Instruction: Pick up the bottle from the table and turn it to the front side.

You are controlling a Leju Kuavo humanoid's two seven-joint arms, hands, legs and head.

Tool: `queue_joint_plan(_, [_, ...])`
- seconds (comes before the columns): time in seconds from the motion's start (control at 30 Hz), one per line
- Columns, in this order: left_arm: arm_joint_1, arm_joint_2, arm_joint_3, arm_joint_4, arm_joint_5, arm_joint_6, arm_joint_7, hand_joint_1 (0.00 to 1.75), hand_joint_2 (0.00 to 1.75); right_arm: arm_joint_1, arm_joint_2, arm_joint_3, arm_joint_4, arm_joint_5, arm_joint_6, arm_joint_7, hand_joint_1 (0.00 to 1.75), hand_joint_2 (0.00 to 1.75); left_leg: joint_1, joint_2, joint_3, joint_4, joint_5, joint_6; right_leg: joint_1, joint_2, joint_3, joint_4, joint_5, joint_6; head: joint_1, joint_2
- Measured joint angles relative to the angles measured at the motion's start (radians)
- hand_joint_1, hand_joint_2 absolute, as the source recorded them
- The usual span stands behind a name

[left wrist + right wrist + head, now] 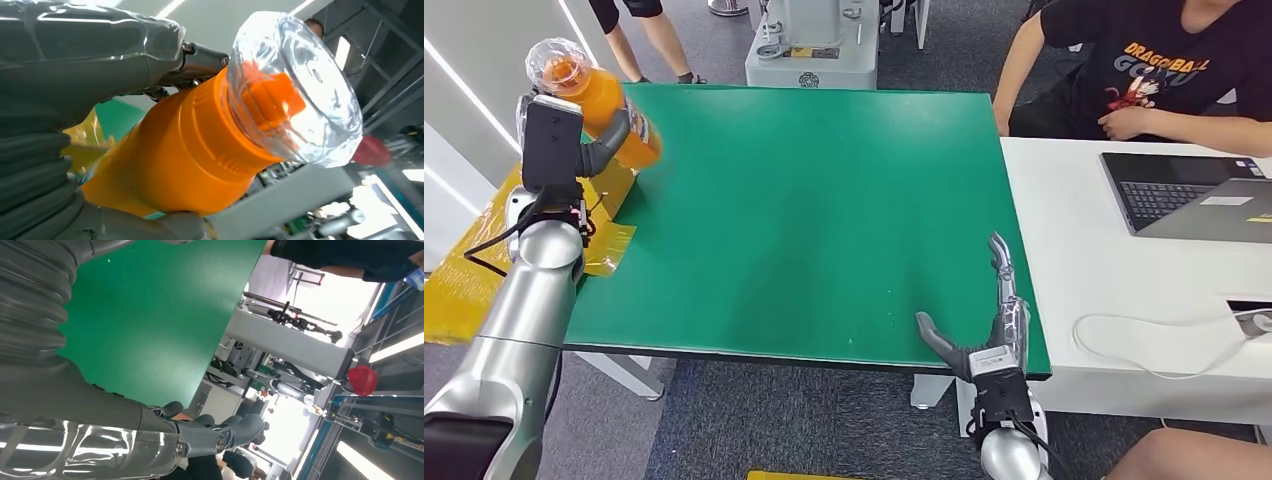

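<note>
The left hand (596, 150) is gripping the orange bottle (604, 105), holding it tilted above the green desk's (824, 220) far left corner. The right hand (984, 325) is held spread above the near edge, holding nothing.

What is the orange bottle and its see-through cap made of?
The orange bottle looks like smooth, opaque plastic, with moulded ridges near its neck. The clear cap looks like glossy transparent plastic; light glints off it and the orange spout shows through.
</note>
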Motion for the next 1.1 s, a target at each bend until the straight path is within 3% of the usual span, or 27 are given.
queue_joint_plan(0.27, [-0.05,0.043,-0.017,0.1,-0.169,0.081,0.019,1.75,1.75,0.035,-0.001,0.0,-0.045,0.012,-0.006,-0.004,0.0,1.75,0.0,0.0,0.0,0.0,0.0,0.0,0.0,0.0,-0.001,0.0,0.0,0.0,0.0,0.0])
queue_joint_plan(0.57, [-0.129,0.064,-0.097,0.19,-0.45,0.121,0.155,1.75,1.75,0.088,-0.004,-0.002,-0.109,0.035,-0.021,0.012,0.0,1.75,0.0,0.0,0.0,0.0,0.0,0.0,0.0,0.0,0.0,0.0,0.0,0.0,0.0,0.0])
queue_joint_plan(0.93, [-0.163,0.066,-0.237,0.245,-0.726,-0.083,0.334,1.75,1.75,0.133,-0.008,-0.021,-0.178,0.067,-0.005,0.043,0.0,1.75,0.0,0.001,0.0,0.0,0.0,0.0,0.0,0.001,-0.001,-0.001,0.0,0.0,0.0,0.0])
queue_joint_plan(1.1, [-0.162,0.055,-0.26,0.247,-0.782,-0.158,0.36,1.75,1.75,0.149,-0.009,-0.036,-0.202,0.082,0.007,0.048,0.0,1.75,0.0,0.001,0.0,0.0,0.0,0.0,0.0,0.001,-0.001,-0.001,0.0,0.0,0.0,0.0])
